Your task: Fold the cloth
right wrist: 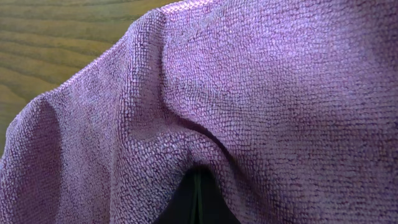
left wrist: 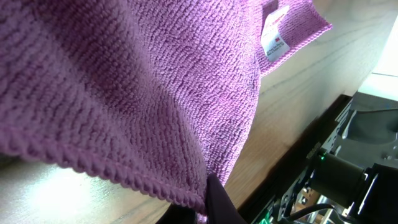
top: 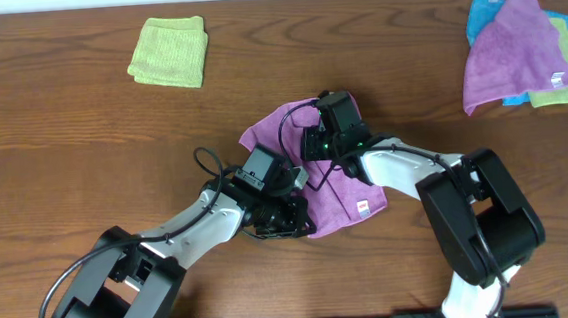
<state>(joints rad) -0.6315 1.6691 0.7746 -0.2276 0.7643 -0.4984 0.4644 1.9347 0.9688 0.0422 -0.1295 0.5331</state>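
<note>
Wood table [top: 62, 144]: purple cloth [top: 345, 203] centre, green cloth [top: 168, 52] (folded), cloth pile [top: 522, 47] far right.

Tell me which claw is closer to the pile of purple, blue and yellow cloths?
Right. The right claw pinches the purple towelling cloth mid-table, left of the pile. The left claw pinches that cloth lower down, farther left still.

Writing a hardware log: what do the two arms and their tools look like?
The left arm and right arm have white curved links between bulky black joint housings. Thin black cables loop loose near each wrist. Green lights glow by the right wrist. The left tool and right tool are black.
</note>
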